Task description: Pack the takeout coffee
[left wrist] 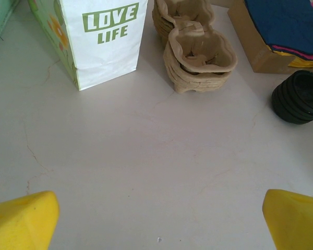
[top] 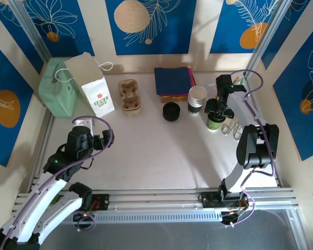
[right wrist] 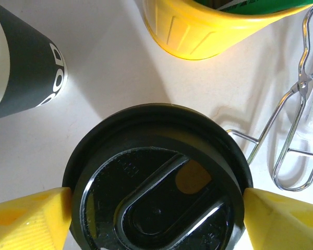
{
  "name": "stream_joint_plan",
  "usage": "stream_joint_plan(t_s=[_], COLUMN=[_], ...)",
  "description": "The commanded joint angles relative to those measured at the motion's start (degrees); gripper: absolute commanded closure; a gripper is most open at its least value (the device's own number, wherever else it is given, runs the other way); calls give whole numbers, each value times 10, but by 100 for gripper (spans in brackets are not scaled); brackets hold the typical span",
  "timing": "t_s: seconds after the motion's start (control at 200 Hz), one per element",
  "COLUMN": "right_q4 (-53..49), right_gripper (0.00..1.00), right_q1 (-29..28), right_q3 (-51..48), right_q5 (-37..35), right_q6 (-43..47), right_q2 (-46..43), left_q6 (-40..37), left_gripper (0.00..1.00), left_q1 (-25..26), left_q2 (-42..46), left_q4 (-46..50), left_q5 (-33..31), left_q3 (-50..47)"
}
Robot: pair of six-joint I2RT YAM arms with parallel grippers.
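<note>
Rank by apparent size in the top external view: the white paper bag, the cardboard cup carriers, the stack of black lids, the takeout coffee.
1. white paper bag
2. cardboard cup carriers
3. stack of black lids and takeout coffee: these look about alike from above, so they are not ranked against each other.

One takeout coffee, one paper bag, one lid stack, one carrier stack.

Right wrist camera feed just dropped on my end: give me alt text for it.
The black lid of the takeout coffee, seen from above, sits between the right gripper's two yellow fingers, which flank its rim; contact is unclear. Behind stand a dark cup and a yellow container, with metal tongs at right.
</note>
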State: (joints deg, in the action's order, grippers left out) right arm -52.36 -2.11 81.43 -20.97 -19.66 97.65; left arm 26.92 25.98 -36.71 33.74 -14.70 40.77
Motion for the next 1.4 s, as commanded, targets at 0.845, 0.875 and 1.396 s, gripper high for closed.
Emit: stream_joint_plan(t_s=[0.845,0.875,1.396], right_q4=[95,108,399], right_gripper=[16,16,17], right_q1=[-1,-2,-176], right_q3=[-75,-85,-241], right_q5=[214,233,324], right_q6=[-7,-10,-28], right_q2=[-271,-283,-293], left_q6=[-7,-6,59], left_gripper=[1,1,12], left_q1=[-6,-6,8], left_q2=[-39,-44,-236], left_q4=[14,10,-74], left_q5=[7,10,131], left_q3=[58,61,138])
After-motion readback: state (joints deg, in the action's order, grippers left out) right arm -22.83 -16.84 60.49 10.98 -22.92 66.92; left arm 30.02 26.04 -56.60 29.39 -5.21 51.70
